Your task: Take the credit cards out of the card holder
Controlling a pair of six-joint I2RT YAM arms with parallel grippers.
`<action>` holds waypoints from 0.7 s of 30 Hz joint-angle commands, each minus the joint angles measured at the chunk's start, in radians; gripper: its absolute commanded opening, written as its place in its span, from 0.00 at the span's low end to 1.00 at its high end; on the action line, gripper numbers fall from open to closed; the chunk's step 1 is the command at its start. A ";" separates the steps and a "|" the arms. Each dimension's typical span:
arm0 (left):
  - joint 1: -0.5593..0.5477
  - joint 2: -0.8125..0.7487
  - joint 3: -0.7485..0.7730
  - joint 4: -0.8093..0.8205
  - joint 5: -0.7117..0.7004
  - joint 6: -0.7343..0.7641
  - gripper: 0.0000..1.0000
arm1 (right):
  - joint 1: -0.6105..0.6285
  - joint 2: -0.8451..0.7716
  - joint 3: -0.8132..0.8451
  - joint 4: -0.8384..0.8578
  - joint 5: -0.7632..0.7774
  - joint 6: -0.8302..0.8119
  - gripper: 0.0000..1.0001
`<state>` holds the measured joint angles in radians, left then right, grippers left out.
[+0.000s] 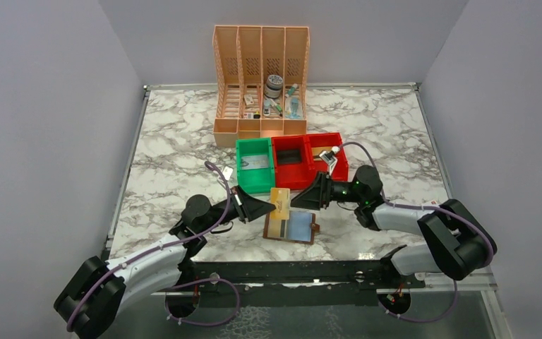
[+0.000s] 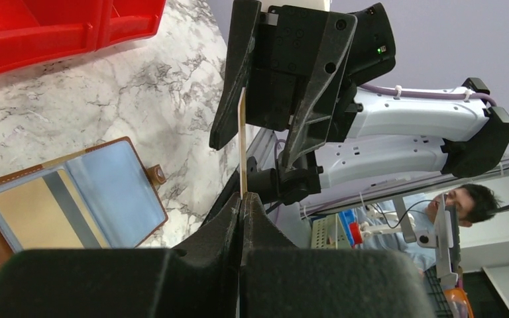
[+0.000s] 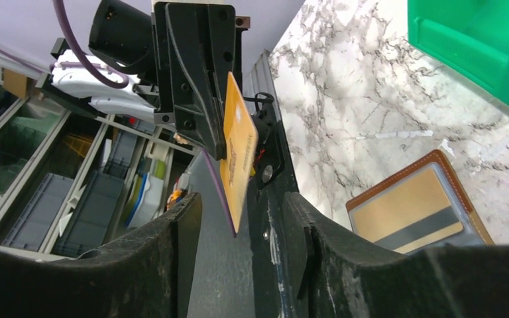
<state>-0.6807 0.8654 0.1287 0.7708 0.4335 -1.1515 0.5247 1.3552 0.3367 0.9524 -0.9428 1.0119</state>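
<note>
currently the left gripper (image 2: 242, 199) has its jaws pinched shut on a gold credit card (image 3: 238, 159), the right gripper (image 3: 242, 199) its jaws half open astride the far edge, over the open card holder (image 1: 302, 226) on the tabletop (image 1: 176, 155): letting go early could drop it.

Two grippers are counted: the left gripper (image 1: 272, 207) and the right gripper (image 1: 293, 201). One card holder (image 1: 289, 239) is recorded. Three gold credit cards are counted: the raised card (image 1: 279, 200), the sleeved card (image 1: 276, 224) and the one in the end red bin. Whether the pale blue panel (image 1: 300, 226) is a fourth card cannot be determined. One green bin (image 1: 255, 185) is counted. Two red bins are counted: the middle red bin (image 1: 291, 181) and the end red bin (image 1: 324, 138). One file organiser (image 1: 226, 131) with four compartments is counted.
</note>
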 commanded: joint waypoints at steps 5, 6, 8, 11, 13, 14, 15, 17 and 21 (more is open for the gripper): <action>0.003 0.013 0.027 0.096 0.034 -0.036 0.00 | 0.061 0.069 0.050 0.138 -0.022 0.069 0.39; 0.002 0.014 0.028 0.095 0.034 -0.041 0.00 | 0.063 0.074 0.048 0.153 -0.021 0.080 0.37; 0.003 0.017 0.030 0.096 0.038 -0.043 0.00 | 0.064 0.082 0.041 0.181 -0.018 0.094 0.33; 0.003 0.022 0.026 0.096 0.037 -0.045 0.00 | 0.064 0.092 0.048 0.193 -0.027 0.102 0.26; 0.003 0.026 0.023 0.097 0.039 -0.049 0.00 | 0.064 0.098 0.050 0.216 -0.039 0.119 0.21; 0.003 0.027 0.024 0.098 0.040 -0.051 0.00 | 0.064 0.100 0.050 0.230 -0.044 0.127 0.20; 0.003 0.026 0.025 0.098 0.043 -0.051 0.00 | 0.064 0.100 0.050 0.240 -0.045 0.131 0.20; 0.003 0.025 0.025 0.098 0.043 -0.051 0.00 | 0.064 0.102 0.055 0.240 -0.045 0.134 0.17; 0.001 0.025 0.028 0.098 0.046 -0.054 0.00 | 0.064 0.110 0.058 0.276 -0.054 0.158 0.12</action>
<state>-0.6807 0.8906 0.1352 0.8341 0.4473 -1.2026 0.5846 1.4513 0.3695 1.1339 -0.9619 1.1374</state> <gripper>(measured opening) 0.011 0.139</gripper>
